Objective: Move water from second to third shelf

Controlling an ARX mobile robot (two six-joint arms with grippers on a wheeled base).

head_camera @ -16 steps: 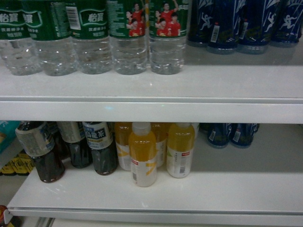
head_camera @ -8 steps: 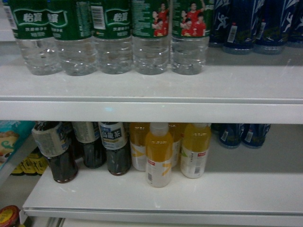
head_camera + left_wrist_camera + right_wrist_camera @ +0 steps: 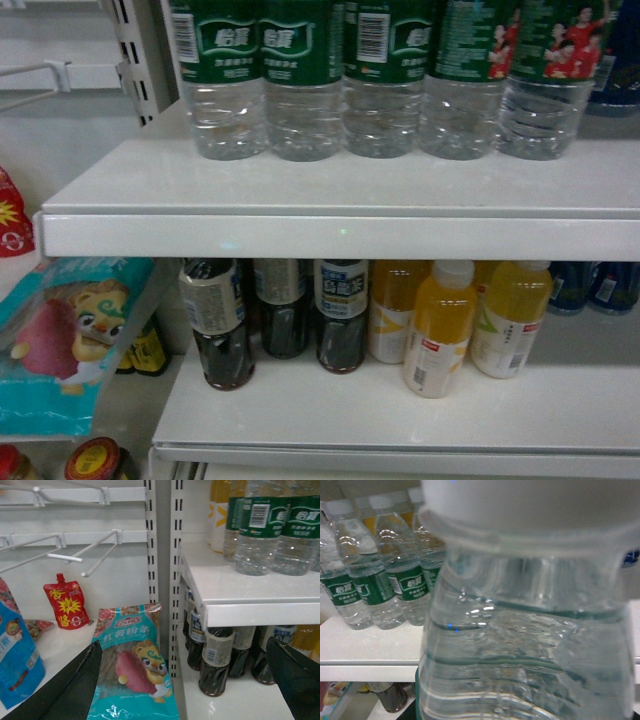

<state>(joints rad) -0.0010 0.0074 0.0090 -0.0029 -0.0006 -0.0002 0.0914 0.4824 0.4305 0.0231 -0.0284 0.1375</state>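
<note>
- Head view: a row of water bottles [image 3: 381, 80] stands upright along the top of the frame on the upper shelf [image 3: 340, 235]. On the lower shelf [image 3: 400, 425] stand dark bottles [image 3: 220, 325] at centre left and yellow bottles [image 3: 440, 330] at centre right. A teal bag [image 3: 70, 340] rests at lower left. No claw shows here.
- Left wrist view: the left claw's [image 3: 195, 680] two dark fingers [image 3: 70, 685] sit at the lower left and lower right corners, wide apart, with nothing between them. The water row [image 3: 272, 530] is at upper right, above and to the right of this claw, long axes vertical. Empty hooks [image 3: 90, 555] cross the upper left; a red pouch [image 3: 67, 605] and the bag lie below them.
- Right wrist view: one water bottle [image 3: 530, 630] fills the frame from centre to right, upright, cap at the top edge, very close to the lens. The claw's fingertips just show at the bottom edge, on both sides of the bottle; it is clamped on this bottle. More water [image 3: 375, 575] stands on the shelf at upper left.
- Judgement: the right arm already holds a bottle; the coming move depends on this bottle being held in that claw.
</note>
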